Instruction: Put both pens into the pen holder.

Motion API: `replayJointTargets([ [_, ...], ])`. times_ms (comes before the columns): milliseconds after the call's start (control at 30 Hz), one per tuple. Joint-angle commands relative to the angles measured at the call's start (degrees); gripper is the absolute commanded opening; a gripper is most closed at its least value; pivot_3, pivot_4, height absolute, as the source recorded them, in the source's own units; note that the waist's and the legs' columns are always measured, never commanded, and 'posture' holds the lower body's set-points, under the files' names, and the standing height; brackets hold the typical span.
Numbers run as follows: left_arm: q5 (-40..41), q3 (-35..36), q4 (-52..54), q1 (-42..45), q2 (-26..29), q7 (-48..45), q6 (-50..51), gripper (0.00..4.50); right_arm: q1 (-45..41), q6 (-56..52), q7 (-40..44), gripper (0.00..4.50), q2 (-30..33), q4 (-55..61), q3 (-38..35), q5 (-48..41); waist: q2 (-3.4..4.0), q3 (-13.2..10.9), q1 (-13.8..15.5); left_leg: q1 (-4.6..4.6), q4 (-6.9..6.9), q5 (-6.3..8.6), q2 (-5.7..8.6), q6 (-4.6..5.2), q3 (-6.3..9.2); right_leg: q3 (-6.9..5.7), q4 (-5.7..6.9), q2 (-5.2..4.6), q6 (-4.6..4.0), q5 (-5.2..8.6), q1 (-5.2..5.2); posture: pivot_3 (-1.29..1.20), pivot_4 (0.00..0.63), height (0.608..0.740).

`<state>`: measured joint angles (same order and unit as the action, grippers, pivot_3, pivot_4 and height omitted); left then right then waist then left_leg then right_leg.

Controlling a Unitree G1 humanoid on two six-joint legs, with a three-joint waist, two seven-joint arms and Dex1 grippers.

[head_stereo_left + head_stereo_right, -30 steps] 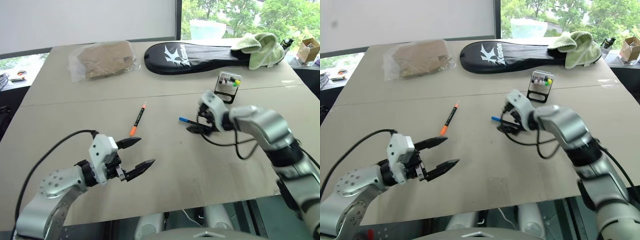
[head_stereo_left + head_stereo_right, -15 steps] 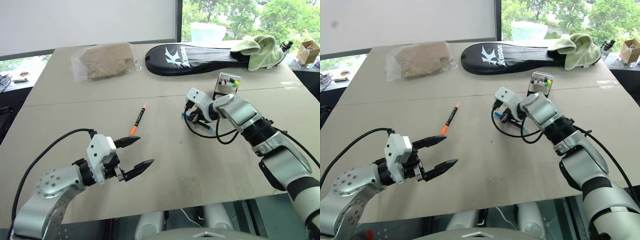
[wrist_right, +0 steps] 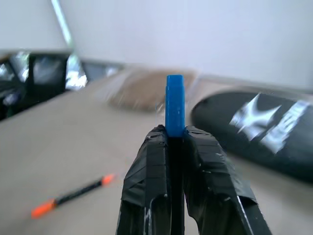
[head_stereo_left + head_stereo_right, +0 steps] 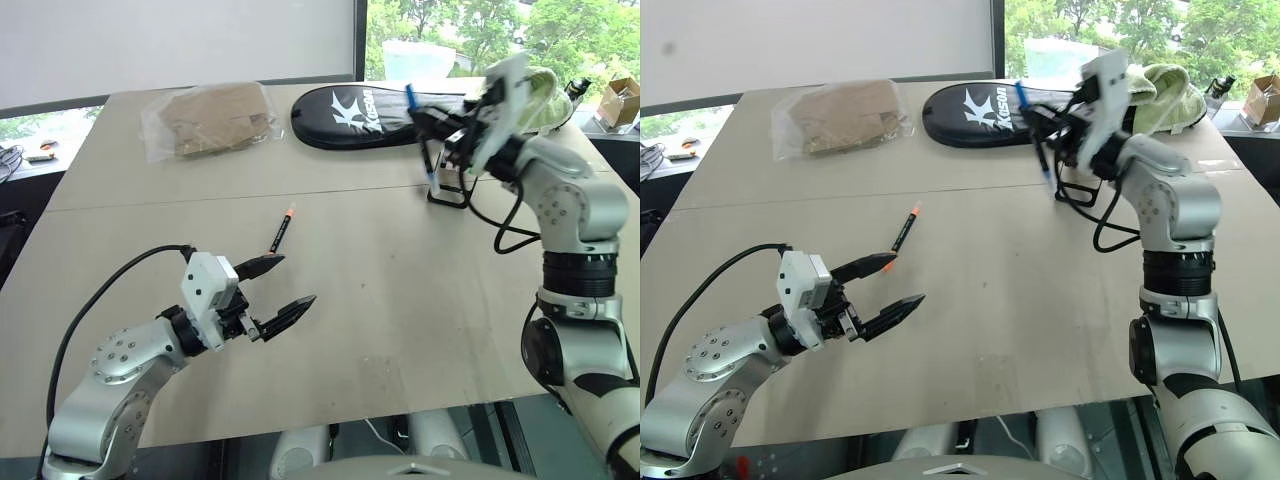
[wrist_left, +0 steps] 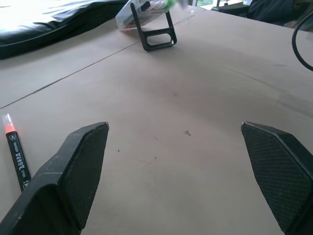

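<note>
My right gripper (image 4: 432,122) is raised above the table's far right, shut on the blue-capped pen (image 4: 411,103). The pen hangs steeply, cap end up, lower end just in front of the pen holder (image 4: 447,193). My arm partly hides the holder, whose white body and black base also show in the left wrist view (image 5: 142,11). From the right wrist, the blue pen (image 3: 174,105) sticks up between the shut fingers (image 3: 156,161). The orange-ended pen (image 4: 281,228) lies flat mid-table. My left gripper (image 4: 287,285) hovers open and empty just in front of it.
A long black racket case (image 4: 370,115) lies along the far edge with a green towel (image 4: 540,90) at its right end. At the far left sits a plastic bag of brown material (image 4: 210,118). A small cardboard box (image 4: 617,100) stands beyond the table's right corner.
My right gripper shut on the blue pen on the table, then lifted it up and to the far right, beside the holder. The left gripper barely moved and stayed open.
</note>
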<state>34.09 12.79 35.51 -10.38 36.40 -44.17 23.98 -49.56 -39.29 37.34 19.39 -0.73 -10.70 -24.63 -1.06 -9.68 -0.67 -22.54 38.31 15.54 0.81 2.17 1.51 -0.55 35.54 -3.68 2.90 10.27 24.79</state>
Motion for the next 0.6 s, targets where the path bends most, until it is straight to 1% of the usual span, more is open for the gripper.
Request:
replayJointTargets([
  [33,1.9,-1.9,1.4,4.3,-2.0,2.0,0.1,4.50,2.4,14.8,-8.6,0.08,-4.0,3.7,-5.8,1.4,0.00,0.0,0.0,0.00,0.00,0.00,0.00,0.00,0.00,0.01,0.00,0.00,0.00,0.00,-0.01,0.00,0.150,0.740],
  [133,3.7,-3.1,0.7,9.2,-4.5,4.5,1.5,4.50,3.5,25.7,-12.9,0.08,-5.4,-0.1,-4.4,7.2,0.02,0.0,-0.2,0.02,0.04,-0.01,0.02,0.00,-0.08,0.08,0.05,0.00,0.01,-0.01,0.00,0.00,0.150,0.740],
  [200,6.0,-3.5,0.8,12.7,-5.1,4.5,2.8,4.50,3.3,36.0,-15.3,0.08,-6.7,-6.0,-3.1,11.2,-0.03,0.0,-0.2,0.09,0.05,-0.02,0.03,0.00,-0.16,0.15,0.10,0.01,0.01,-0.01,-0.02,0.00,0.150,0.740],
  [267,8.0,-3.7,1.0,15.1,-4.8,4.0,4.1,4.50,2.4,44.5,-16.2,0.08,-8.0,-12.3,-2.4,13.2,-0.03,0.0,-0.4,0.18,0.06,-0.04,0.03,-0.04,-0.16,0.16,0.12,0.06,0.00,-0.01,-0.09,0.00,0.150,0.740],
  [367,8.5,-3.9,0.8,16.4,-4.3,3.9,4.6,4.50,0.7,52.9,-17.2,0.08,-8.7,-20.0,-2.1,14.7,-0.01,0.0,-0.7,0.47,-0.03,-0.05,0.02,-0.05,-0.37,0.38,0.20,0.13,-0.02,-0.01,-0.19,0.00,0.150,0.740],
  [600,8.9,-3.1,1.6,16.0,-3.5,4.3,4.7,4.50,-5.4,69.7,-17.5,0.08,-8.7,-40.6,-1.7,16.3,0.00,0.0,-1.5,0.49,-0.04,-0.05,-0.03,-0.05,-0.55,0.55,0.16,0.14,-0.02,-0.01,-0.17,0.00,0.150,0.740],
])
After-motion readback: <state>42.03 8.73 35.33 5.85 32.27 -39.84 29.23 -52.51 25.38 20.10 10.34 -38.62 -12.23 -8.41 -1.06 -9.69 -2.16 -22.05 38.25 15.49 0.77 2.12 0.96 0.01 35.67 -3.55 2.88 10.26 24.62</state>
